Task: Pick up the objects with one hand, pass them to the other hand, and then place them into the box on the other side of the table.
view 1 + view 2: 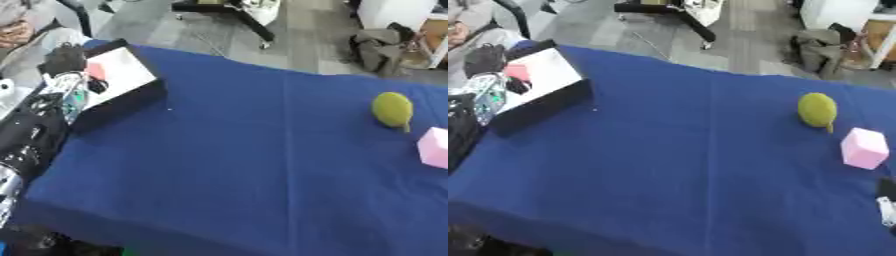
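Two loose objects and one box sit on the blue cloth-covered table [245,165].

One yellow-green pear-shaped fruit [817,110] lies at three o'clock, with one pink foam cube [864,148] just beside it toward four o'clock. At ten o'clock, the black-walled box with a white floor [122,80] holds a pink block [95,70] under the left hand [63,59]; whether its fingers grip the block cannot be told. Only a sliver of the right hand [887,200] shows at four o'clock, its grip unreadable.
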Robot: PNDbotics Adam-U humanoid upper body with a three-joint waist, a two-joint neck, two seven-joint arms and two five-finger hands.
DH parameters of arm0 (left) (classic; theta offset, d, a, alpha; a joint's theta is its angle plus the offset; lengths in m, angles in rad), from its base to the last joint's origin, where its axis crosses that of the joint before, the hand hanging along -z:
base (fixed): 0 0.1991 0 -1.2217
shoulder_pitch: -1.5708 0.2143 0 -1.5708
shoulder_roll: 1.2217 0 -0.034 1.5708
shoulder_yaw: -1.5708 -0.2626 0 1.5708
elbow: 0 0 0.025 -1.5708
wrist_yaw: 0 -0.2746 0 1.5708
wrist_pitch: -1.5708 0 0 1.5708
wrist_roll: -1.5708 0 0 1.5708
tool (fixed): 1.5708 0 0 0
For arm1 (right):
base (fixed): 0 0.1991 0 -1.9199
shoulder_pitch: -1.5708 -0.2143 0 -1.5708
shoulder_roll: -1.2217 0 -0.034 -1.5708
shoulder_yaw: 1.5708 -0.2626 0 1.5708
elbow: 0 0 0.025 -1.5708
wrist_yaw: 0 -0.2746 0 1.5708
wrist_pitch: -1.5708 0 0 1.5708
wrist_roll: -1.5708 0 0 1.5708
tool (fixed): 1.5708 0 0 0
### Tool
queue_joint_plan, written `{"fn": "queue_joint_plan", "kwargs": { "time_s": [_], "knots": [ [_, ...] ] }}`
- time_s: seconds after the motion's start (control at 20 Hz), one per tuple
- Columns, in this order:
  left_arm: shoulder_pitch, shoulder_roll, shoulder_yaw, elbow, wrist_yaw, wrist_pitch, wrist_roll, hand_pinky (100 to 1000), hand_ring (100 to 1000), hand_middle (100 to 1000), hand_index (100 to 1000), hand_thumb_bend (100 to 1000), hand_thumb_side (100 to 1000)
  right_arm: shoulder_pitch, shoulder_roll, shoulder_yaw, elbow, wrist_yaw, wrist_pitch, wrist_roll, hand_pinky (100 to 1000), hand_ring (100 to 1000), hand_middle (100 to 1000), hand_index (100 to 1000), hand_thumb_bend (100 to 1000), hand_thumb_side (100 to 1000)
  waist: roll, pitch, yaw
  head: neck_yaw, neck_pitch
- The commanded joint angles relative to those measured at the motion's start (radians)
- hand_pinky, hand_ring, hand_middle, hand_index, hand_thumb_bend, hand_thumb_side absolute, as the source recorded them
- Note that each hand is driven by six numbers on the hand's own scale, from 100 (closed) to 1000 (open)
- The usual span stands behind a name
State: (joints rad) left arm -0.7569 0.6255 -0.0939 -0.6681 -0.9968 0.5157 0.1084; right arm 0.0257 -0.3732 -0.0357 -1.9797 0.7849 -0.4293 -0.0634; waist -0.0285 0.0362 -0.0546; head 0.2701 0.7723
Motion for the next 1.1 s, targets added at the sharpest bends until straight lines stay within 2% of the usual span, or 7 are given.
{"fn": "queue_joint_plan", "kwargs": {
  "time_s": [0.05,0.3,0.6,0.75,0.8,0.95,1.1],
  "knots": [
    [-0.018,0.030,0.019,-0.024,-0.031,0.008,-0.023,795,765,750,875,683,635,-0.010,-0.010,-0.008,-0.020,-0.009,-0.001,0.006,933,917,1000,1000,100,194,0.003,-0.008,-0.001,0.000,-0.002],
    [-0.016,0.035,0.022,-0.099,-0.011,0.019,0.019,830,797,773,884,777,747,-0.011,-0.008,-0.008,-0.020,-0.011,0.001,0.015,929,915,1000,1000,100,210,0.004,-0.007,0.001,-0.006,-0.002],
    [0.019,0.053,0.008,-0.358,0.138,0.008,0.087,843,778,736,872,666,626,-0.006,-0.020,-0.017,-0.020,-0.020,0.011,0.013,913,903,987,1000,100,209,0.006,-0.009,0.006,-0.080,-0.002],
    [0.047,0.057,0.001,-0.576,0.301,-0.011,0.135,844,760,709,864,578,588,-0.004,-0.041,-0.028,-0.020,-0.061,0.036,0.003,893,889,976,1000,100,205,0.009,-0.011,0.012,-0.154,-0.002],
    [0.055,0.057,-0.006,-0.657,0.360,-0.029,0.146,851,757,697,864,535,568,-0.002,-0.052,-0.033,-0.020,-0.079,0.049,0.002,885,885,975,1000,100,257,0.010,-0.012,0.014,-0.190,-0.002],
    [0.088,0.054,-0.023,-0.910,0.569,-0.110,0.159,841,739,676,862,455,540,0.001,-0.114,-0.050,-0.020,-0.157,0.102,0.005,879,891,989,1000,100,320,0.011,-0.015,0.026,-0.309,-0.002],
    [0.126,0.032,-0.049,-1.115,0.805,-0.212,0.129,805,698,662,858,336,612,-0.008,-0.207,-0.060,0.004,-0.241,0.146,0.023,877,918,1000,1000,100,304,0.010,-0.015,0.036,-0.432,-0.002]
  ]
}}
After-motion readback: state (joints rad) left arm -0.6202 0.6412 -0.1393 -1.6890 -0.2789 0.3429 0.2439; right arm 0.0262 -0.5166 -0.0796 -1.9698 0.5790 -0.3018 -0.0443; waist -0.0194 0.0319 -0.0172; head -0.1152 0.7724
